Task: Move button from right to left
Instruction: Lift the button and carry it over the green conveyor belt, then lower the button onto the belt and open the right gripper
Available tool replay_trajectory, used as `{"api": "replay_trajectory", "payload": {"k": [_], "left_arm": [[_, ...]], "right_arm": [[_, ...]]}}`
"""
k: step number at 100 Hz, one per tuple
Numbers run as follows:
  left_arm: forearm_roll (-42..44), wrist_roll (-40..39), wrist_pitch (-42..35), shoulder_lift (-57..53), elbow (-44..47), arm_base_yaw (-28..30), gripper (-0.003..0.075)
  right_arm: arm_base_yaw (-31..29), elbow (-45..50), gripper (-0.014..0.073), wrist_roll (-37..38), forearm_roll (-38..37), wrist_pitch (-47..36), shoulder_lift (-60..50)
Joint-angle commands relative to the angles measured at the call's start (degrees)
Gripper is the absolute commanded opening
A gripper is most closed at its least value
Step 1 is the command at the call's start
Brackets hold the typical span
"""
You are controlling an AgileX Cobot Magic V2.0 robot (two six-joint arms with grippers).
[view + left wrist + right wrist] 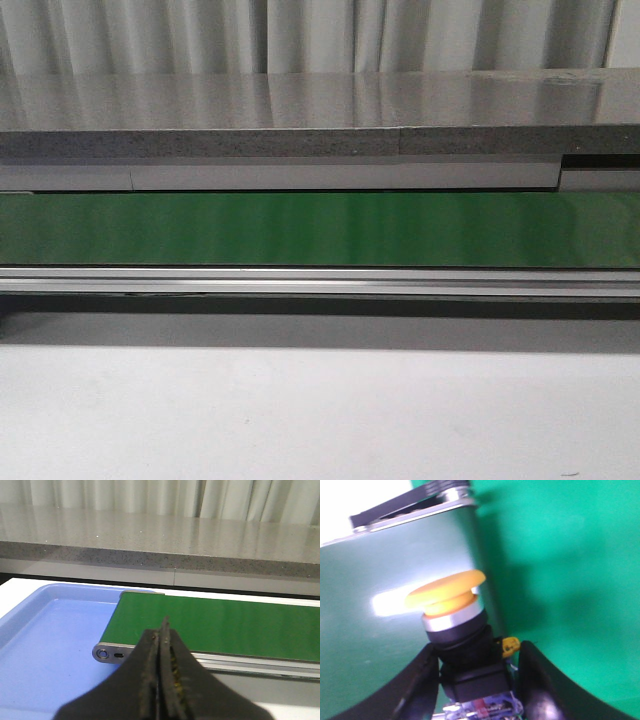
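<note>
Left gripper (161,680): black fingers pressed flat together, nothing between them, pointing forward; right gripper (476,680): fingers (417,690) spread to either side of the button (457,630), closed against its black body, yellow cap projecting beyond the fingertips; neither arm appeared in the front view.

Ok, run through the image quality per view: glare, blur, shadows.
Front view: soft reflections on the grey countertop, belt evenly lit. Left wrist view: the left gripper is dark and slightly soft. Right wrist view: blurred overall, a glare patch beside the button.
</note>
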Motion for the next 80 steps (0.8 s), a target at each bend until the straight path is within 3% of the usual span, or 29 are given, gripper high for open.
{"api": "replay_trajectory", "payload": {"k": [1, 20, 29, 36, 45, 56, 80], "left_arm": [[-0.05, -0.61, -4.57, -1.68, 2.50, 0.25, -0.0020], [-0.05, -0.61, -4.57, -1.68, 2.50, 0.25, -0.0020], [-0.05, -0.61, -4.57, -1.68, 2.50, 0.25, -0.0020], [-0.05, -0.61, -4.57, -1.68, 2.50, 0.25, -0.0020], [-0.05, -0.61, -4.57, -1.68, 2.50, 0.25, -0.0020], [-0.05, -0.61, -4.57, -1.68, 2.50, 0.25, -0.0020], [-0.05, -0.61, -4.57, -1.68, 2.50, 0.25, -0.0020]], "right_arm": [[2.08, -1.49, 0.0157, 2.87, 1.15, 0.10, -2.66], [5.76, -0.37, 0.0159, 6.77, 1.15, -1.11, -0.52], [6.55, -0.37, 0.0206, 7.88, 1.15, -1.39, 0.18], [6.88, -0.37, 0.0302, 7.88, 1.28, -1.60, 0.38], [7.22, -0.37, 0.0505, 7.88, 1.28, -1.93, 0.38], [7.28, -0.37, 0.0654, 7.88, 1.44, -2.22, 0.25], [8.92, -0.37, 0.0664, 3.37, 3.25, -1.56, -4.05]]}}
